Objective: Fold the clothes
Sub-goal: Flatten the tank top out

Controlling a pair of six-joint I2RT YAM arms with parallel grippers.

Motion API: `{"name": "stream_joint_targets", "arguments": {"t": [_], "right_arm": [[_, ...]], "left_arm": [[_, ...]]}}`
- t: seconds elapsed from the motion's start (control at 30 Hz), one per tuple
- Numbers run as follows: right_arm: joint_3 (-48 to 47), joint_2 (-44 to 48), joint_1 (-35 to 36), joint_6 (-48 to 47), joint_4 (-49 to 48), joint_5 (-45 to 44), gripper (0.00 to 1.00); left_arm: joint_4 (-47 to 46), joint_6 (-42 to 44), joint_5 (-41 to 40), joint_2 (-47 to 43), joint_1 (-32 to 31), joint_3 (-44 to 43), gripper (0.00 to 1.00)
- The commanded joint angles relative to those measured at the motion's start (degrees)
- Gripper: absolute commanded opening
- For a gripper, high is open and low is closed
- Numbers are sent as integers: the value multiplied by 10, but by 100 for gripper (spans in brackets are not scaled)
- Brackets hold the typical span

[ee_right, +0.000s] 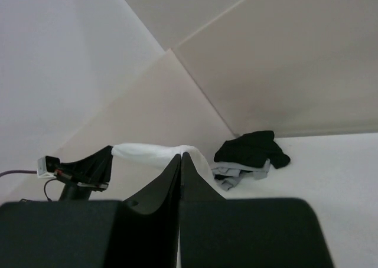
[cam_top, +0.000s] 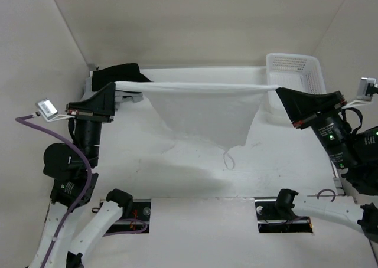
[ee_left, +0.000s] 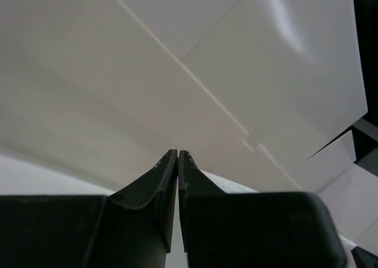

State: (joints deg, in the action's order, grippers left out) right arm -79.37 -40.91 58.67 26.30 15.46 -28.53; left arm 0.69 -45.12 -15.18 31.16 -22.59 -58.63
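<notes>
White garment (cam_top: 204, 108) held in the air, stretched taut between both pincers, top edge straight, lower part hanging to a point over the surface (cam_top: 147, 162). Left pincer (cam_top: 116, 92) clamped on one corner, right pincer (cam_top: 277, 91) clamped on the other. Black garment (cam_top: 121, 74) lies behind the left arm, and a white basket (cam_top: 293, 67) sits far right

Your bench, seemingly a robotics lab cell: plain white panel walls (cam_top: 201, 20) boxing a flat white table (cam_top: 177, 173), black arm mounts (cam_top: 266, 224) bolted on.

Soft even light, faint tabletop shadows
</notes>
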Motion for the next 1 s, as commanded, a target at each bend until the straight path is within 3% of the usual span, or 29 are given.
{"name": "stream_joint_targets", "arguments": {"t": [0.0,0.17,0.37,0.43,0.53,0.73,0.97], "right_arm": [[-24,-48,42,-50,66,-68,1],[9,-78,-5,-35,46,-27,1],[39,-201,-233,49,-25,215,1],[19,-244,-268,64,-46,247,1],[-60,-310,-299,64,-51,262,1],[-221,-375,-326,37,3,272,1],[-224,-374,-343,31,6,288,1]], "left_arm": [[20,23,-33,21,-2,-13,4],[12,19,-46,57,1,32,4],[-66,-2,-57,173,37,97,4],[-97,-15,-38,231,66,87,4],[-125,-50,6,297,107,29,4],[-125,-47,42,316,137,-58,4],[-130,-34,51,304,139,-62,4]]}}
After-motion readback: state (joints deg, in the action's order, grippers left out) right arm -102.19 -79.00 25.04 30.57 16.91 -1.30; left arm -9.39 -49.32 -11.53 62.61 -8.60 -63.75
